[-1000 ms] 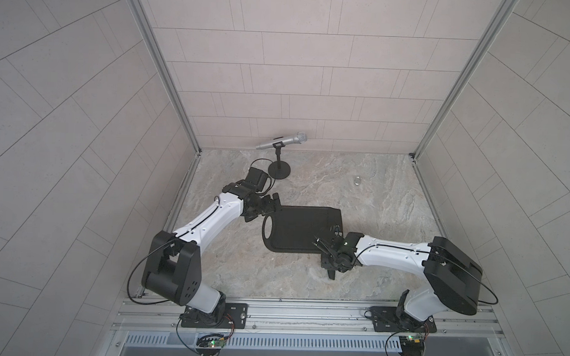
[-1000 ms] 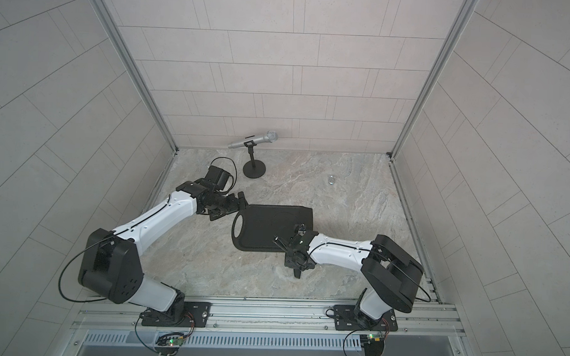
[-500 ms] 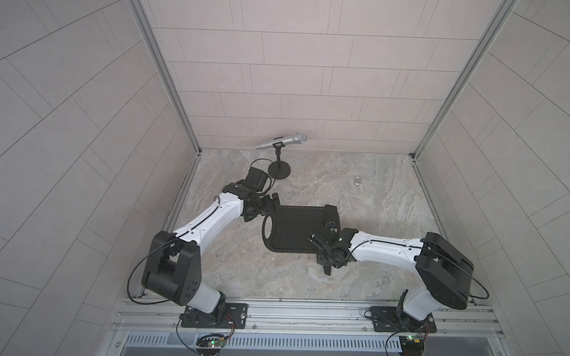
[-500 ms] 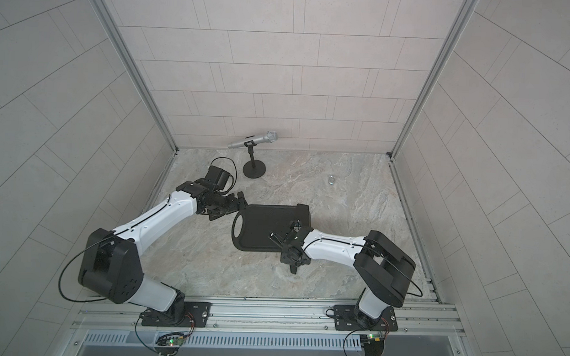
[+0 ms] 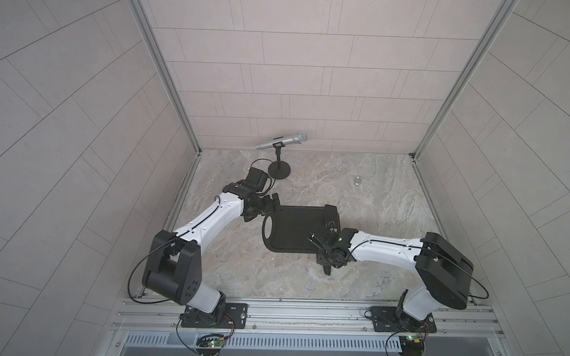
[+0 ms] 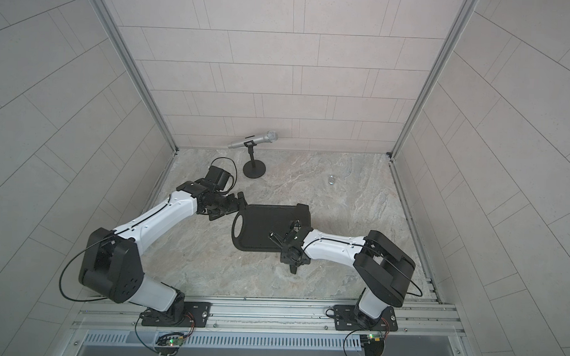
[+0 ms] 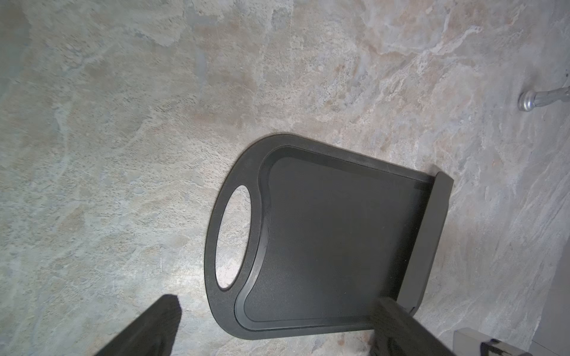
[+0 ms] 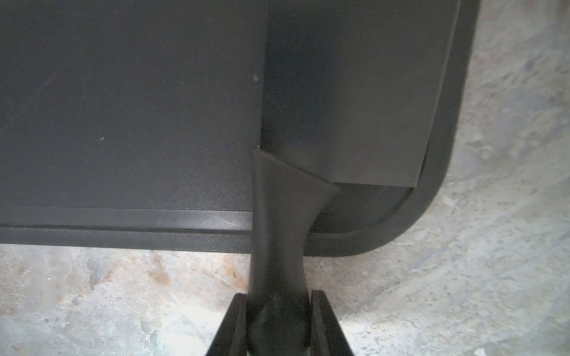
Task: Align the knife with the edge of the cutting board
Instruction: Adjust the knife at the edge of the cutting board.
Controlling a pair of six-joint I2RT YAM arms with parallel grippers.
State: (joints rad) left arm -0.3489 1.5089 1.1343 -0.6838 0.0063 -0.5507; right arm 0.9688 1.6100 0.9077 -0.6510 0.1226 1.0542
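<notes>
I have the right claw pinched on the slim handle of the all-black, broad-bladed knife. Its blade lies flat on the matte-black, rounded-rectangle cutting board, along the short end away from the oval hole, with the handle jutting past the long side over the marbled stone bench. The left claw hangs spread and empty beside the hole end. I judge this the final squaring step: next I'd nudge the blade parallel to the rim groove, then release without dragging it.
</notes>
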